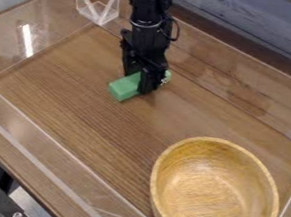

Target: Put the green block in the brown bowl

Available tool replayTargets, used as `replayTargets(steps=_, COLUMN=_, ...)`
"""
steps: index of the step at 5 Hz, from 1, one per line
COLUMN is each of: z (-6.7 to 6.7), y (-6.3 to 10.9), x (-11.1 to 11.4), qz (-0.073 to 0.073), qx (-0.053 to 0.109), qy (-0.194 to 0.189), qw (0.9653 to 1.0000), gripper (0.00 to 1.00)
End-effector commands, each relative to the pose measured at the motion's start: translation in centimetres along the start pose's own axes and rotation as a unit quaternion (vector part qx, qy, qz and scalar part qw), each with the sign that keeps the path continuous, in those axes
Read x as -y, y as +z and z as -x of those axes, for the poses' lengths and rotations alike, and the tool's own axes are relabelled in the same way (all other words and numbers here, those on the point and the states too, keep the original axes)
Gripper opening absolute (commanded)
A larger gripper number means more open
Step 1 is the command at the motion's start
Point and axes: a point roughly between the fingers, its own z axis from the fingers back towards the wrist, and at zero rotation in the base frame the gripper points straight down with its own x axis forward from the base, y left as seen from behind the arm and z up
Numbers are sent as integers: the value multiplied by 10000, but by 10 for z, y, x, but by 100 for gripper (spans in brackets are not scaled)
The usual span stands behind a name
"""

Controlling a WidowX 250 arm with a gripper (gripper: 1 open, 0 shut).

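The green block (124,87) lies on the wooden table, its near end pointing to the lower left. My gripper (143,76) points straight down over the block's far half. Its black fingers (152,79) straddle the block and have drawn in against its sides, so the gripper is shut on the block, which still rests on the table. A sliver of green shows to the right of the fingers. The brown bowl (170,162) stands at the lower right, well apart from the gripper, and its hollow holds nothing.
Clear acrylic walls (36,41) ring the table top (79,122), and a clear angled bracket (97,8) stands at the back left. The table's front edge runs along the lower left.
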Motion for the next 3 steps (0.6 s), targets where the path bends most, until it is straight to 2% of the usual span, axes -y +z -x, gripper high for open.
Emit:
replayTargets(steps=1, z=-12, y=20, x=-6, qz=-161, qx=186, qy=-34, qw=9997, gripper=0)
replayTargets(steps=3, z=-17, y=32, x=-7, qz=-201, qx=129, qy=-38, qw=9997, gripper=0)
